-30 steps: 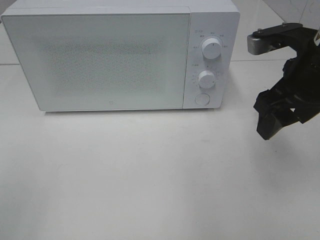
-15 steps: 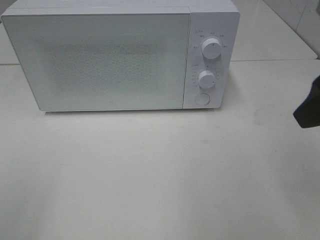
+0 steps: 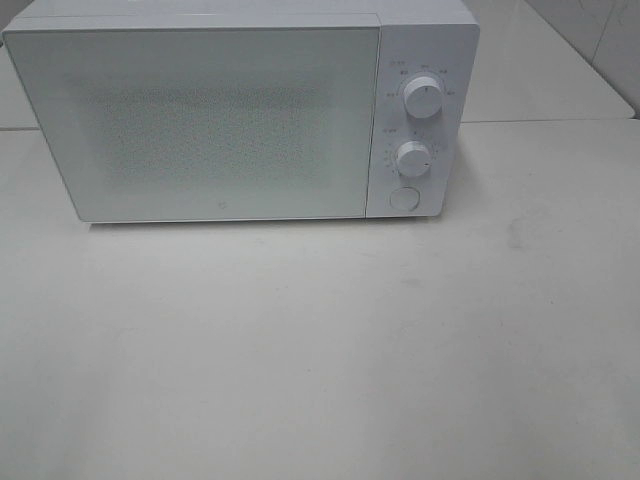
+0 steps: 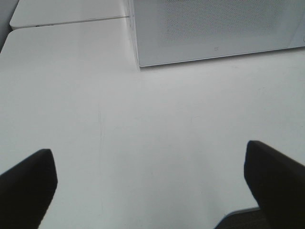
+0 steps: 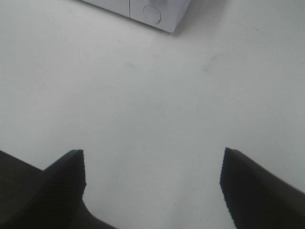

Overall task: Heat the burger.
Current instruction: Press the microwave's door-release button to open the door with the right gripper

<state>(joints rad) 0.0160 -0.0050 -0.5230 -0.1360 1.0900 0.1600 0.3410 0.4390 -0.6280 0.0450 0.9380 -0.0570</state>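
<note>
The burger is out of view in every frame. A white microwave stands at the back of the table with its door shut; two round knobs and a round button sit on its right panel. Neither arm shows in the high view. In the left wrist view my left gripper is open above bare table, with the microwave's lower corner ahead. In the right wrist view my right gripper is open too, nothing between its dark fingers, and the microwave's button corner lies ahead.
The table is white, with a seam running behind the microwave's right side. A second table section lies beyond the seam in the left wrist view.
My right arm has drawn back out of the high view to the right; a second ago it hung beside the microwave's panel. The microwave has not moved.
</note>
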